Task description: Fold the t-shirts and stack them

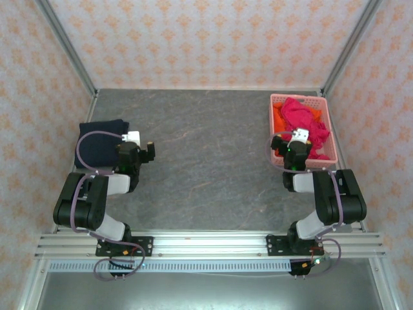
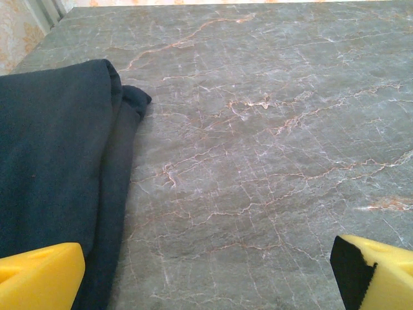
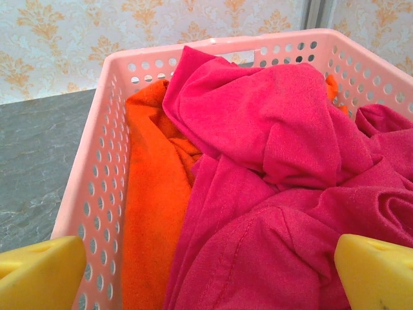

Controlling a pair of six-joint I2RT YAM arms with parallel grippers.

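The dark navy t-shirt (image 1: 100,143) lies folded flat on the grey marbled table (image 1: 213,155) at the left of the top view, close to the left wall; its layered edge shows in the left wrist view as a thick fold running down the left side of the frame. The left gripper (image 2: 206,271) sits just right of that shirt's right edge; its jaws stand wide apart and released, with the shirt's right edge and bare table between them. One yellow fingertip (image 2: 39,274) sits at the lower left of the wrist frame, over the edge of the navy cloth; the other is at the lower right, over bare stone; whether the left one touches the cloth cannot be told.

The pale pink lattice basket (image 1: 328,132) stands on the table at the upper right of the top view. The crimson-pink t-shirt (image 3: 271,168) is heaped loose and crumpled in it, covering most of the opening; the bright orange t-shirt (image 3: 151,213) lies under and beside it, bunched against the basket's left wall.

The right gripper (image 3: 210,271) hangs at the near end of the basket, facing in over the crimson cloth; its jaws are spread wide and grasp nothing. Its fingertips sit at the two lower corners of the right wrist frame, the left one by the basket's wall, the right one over crimson folds; contact with the cloth cannot be told.
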